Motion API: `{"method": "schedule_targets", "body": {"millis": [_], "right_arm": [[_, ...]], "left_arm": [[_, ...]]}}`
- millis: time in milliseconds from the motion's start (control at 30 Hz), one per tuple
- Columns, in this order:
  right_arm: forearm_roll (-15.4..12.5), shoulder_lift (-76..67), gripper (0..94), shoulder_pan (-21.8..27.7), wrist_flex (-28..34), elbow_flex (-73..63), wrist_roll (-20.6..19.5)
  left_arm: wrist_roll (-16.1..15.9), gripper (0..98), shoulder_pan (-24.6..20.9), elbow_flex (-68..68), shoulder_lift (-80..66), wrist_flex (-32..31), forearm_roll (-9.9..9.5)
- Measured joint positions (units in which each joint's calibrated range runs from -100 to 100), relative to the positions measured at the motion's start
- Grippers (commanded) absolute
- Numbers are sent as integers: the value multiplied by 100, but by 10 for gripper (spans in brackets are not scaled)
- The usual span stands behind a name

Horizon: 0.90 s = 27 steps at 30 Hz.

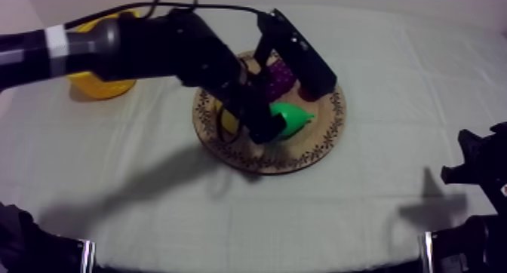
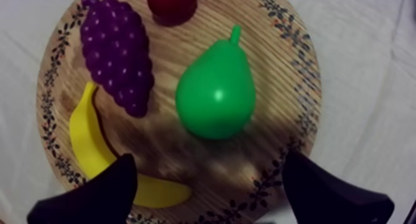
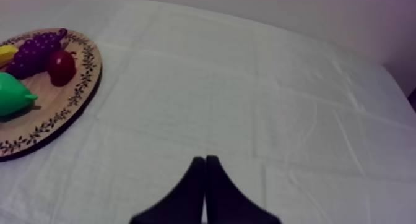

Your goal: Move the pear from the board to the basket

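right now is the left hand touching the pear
Apart. The left wrist view shows the left hand open over the wooden board, with bare wood between it and the pear.

Left hand (image 2: 209, 177) spread wide (arm (image 1: 136, 46) extended); right hand (image 3: 205, 161) pressed together, low

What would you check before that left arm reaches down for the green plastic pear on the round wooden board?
1. Left gripper open above the round wooden board with patterned rim: ok.
2. Green pear lying free, touching no other fruit: ok.
3. Pear between the fingers: not ok; it lies ahead of them.
4. Yellow banana clear of the fingers: cannot tell; one finger overlaps it in the left wrist view.
5. Yellow basket has room: cannot tell; the left arm covers most of it.
6. Right gripper shut, resting away from the board: ok.
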Motion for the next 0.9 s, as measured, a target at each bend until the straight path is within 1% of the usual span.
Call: {"method": "schedule_targets", "body": {"millis": [233,367,400,500,667,900], "right_arm": [[0,0,3,0,0,0,0],[0,0,3,0,0,0,-3],[0,0,3,0,0,0,-3],[0,0,3,0,0,0,-3],[0,0,3,0,0,0,-3],[0,0,3,0,0,0,-3]], "left_arm": [[98,827,7,-1224,1068,1118,-244],[185,713,56,-1794,1534,1627,-383],[223,687,87,-1911,1638,1729,-444],[277,637,155,-2185,1872,1937,-532],[303,583,192,-2601,2140,2225,-600],[391,555,191,-2709,2083,2240,-661]]}}
